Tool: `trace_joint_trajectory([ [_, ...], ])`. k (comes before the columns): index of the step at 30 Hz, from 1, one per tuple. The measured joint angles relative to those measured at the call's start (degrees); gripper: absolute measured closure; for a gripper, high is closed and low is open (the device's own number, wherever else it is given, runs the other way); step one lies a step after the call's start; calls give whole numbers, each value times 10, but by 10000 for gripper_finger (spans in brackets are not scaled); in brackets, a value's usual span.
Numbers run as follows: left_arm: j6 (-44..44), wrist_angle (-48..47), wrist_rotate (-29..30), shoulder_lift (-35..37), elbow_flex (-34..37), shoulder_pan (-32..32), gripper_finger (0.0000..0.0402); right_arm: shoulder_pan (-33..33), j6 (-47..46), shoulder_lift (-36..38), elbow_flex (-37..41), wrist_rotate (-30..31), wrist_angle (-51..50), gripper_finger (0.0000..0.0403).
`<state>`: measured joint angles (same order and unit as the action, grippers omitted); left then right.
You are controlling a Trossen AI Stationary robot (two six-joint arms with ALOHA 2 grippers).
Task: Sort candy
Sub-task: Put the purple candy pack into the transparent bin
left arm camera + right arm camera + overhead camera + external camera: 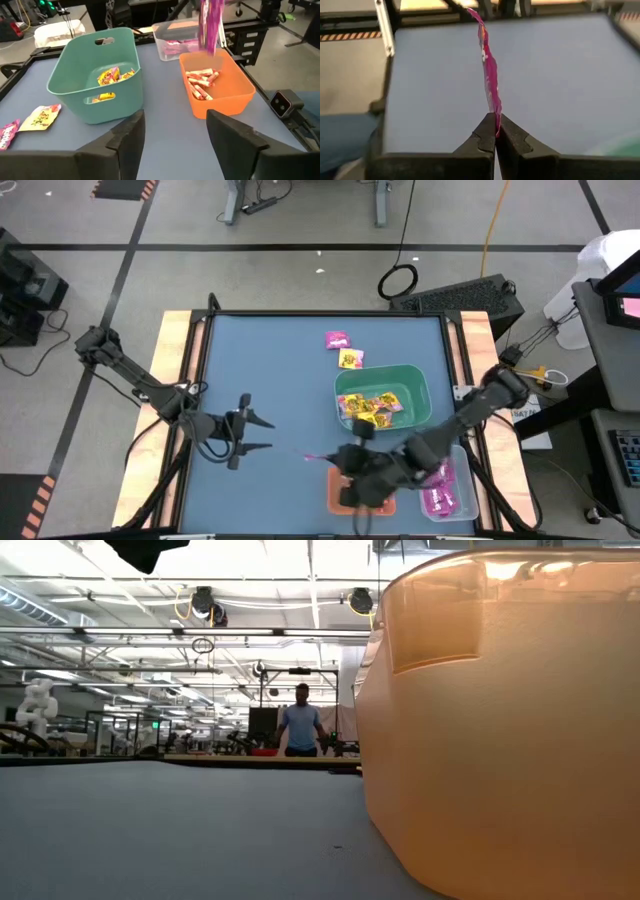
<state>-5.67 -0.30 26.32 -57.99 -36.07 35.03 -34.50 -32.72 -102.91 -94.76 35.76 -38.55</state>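
My right gripper (496, 131) is shut on a magenta-purple candy packet (488, 70), held in the air by the orange bin (345, 492); in the left wrist view the packet (210, 22) shows above that bin. The orange bin (216, 85) holds pink-white sticks (201, 82), the green bin (95, 75) yellow packets (111, 77), the clear bin (447, 492) magenta ones. A magenta packet (338, 339) and a yellow one (351, 359) lie flat on the mat beyond the green bin. My left gripper (175, 135) waits open at the table's left, facing the bins. My right gripper pinches the magenta packet's near edge (495, 112) between its two fingertips. The fingers slant down from the table's right side. The packet stands out ahead of the fingers, seen edge-on, lifted clear of the mat.
The three bins crowd the near right of the blue mat (270, 370); the mat's left part is bare. In the low view the orange bin (500, 720) fills the right half. A person (300, 730) stands far off in the room behind the table.
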Motion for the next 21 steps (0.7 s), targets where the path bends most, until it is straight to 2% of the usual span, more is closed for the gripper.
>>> trace_joint_trajectory([
  [3,0,0,-2,-11,0,-1,185,-31,-94,26,0,-14,-82,403],
  [8,1,17,-3,-45,0,-7,185,-79,-259,54,0,-81,-212,403],
  [15,1,45,-4,-106,0,-20,184,-135,-408,59,0,-206,-359,403],
  [21,1,64,-6,-137,0,-27,184,-169,-518,59,0,-241,-444,403],
])
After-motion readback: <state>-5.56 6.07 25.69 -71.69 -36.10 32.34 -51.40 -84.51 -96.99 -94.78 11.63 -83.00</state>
